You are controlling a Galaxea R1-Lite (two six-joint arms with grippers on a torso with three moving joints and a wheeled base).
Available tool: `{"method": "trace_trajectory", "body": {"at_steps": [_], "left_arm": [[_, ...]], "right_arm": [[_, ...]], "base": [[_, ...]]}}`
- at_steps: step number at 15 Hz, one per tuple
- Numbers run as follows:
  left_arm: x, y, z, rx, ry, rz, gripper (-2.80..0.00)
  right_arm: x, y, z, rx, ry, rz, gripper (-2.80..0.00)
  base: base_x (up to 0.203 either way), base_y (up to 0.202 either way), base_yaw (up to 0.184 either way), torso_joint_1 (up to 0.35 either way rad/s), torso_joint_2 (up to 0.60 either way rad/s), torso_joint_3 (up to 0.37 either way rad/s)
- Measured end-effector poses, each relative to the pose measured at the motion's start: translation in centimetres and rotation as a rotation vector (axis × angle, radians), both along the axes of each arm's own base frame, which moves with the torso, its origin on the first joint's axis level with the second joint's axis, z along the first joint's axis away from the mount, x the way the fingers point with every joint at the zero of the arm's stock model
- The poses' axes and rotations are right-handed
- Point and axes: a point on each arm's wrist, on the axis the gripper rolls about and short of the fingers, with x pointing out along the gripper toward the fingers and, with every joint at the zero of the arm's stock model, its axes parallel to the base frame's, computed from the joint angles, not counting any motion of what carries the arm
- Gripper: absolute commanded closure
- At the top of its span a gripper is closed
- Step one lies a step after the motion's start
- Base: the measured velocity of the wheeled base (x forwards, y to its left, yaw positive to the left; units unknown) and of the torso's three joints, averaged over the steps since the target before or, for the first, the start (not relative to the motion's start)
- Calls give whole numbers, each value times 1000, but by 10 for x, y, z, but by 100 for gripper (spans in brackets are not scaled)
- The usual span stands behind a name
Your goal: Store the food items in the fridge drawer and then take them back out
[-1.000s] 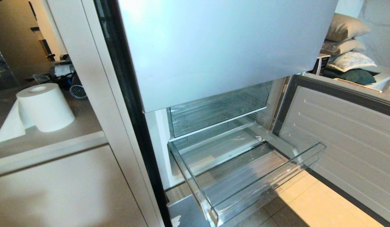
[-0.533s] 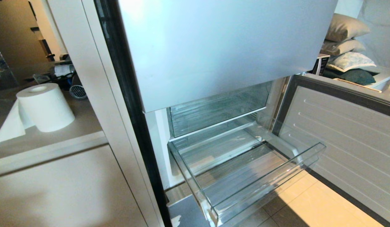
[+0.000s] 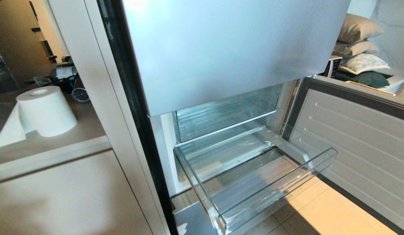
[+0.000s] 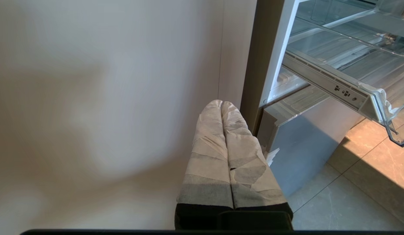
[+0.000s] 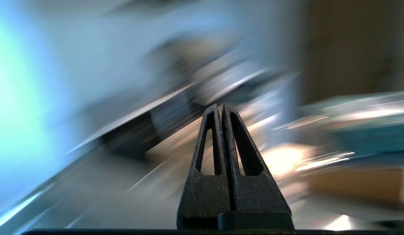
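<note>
The fridge drawer (image 3: 254,182) is pulled out and has no fruit in it. The right gripper (image 5: 221,109) is clenched on nothing. It should find a fruit first, then open wide around it.

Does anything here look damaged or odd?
Yes: the grey panel below the open drawer has a chipped white patch at its corner, and the left gripper's fingers are wrapped in worn tape.
</note>
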Motion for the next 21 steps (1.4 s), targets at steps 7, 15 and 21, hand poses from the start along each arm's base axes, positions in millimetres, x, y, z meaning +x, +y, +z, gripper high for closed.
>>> {"method": "trace_trajectory", "body": {"at_steps": [7, 15, 21], "left_arm": [[0, 0, 0, 0, 0, 0, 0], [0, 0, 0, 0, 0, 0, 0], [0, 0, 0, 0, 0, 0, 0]], "right_arm": [[-32, 110, -131, -56, 669, 676, 0], [9, 135, -188, 239, 1073, 764, 0], [90, 174, -221, 375, 1289, 738, 0]], "base": [[0, 0, 0, 0, 0, 0], [0, 0, 0, 0, 0, 0], [0, 0, 0, 0, 0, 0]]}}
